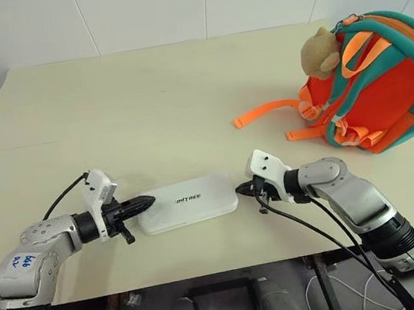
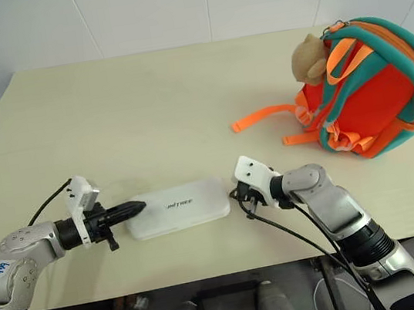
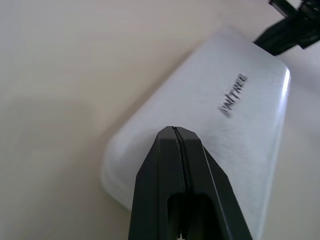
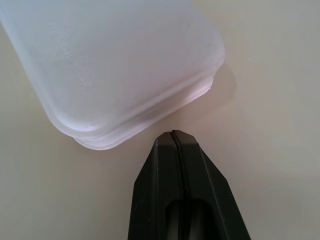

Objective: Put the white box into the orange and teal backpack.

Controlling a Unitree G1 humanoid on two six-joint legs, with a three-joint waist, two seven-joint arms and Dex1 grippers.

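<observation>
closed left fingers (image 3: 175, 134) and right fingers (image 4: 176, 136), holding nothing, flank the white box (image 1: 187, 201) ends.

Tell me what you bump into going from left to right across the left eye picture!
left gripper → white box → right gripper → plush monkey → orange and teal backpack

Both arms are silver-grey with black joint rings and loose black cables, each ending in a white wrist camera block (image 1: 101, 188) (blue handwriting marks the left forearm).
</observation>
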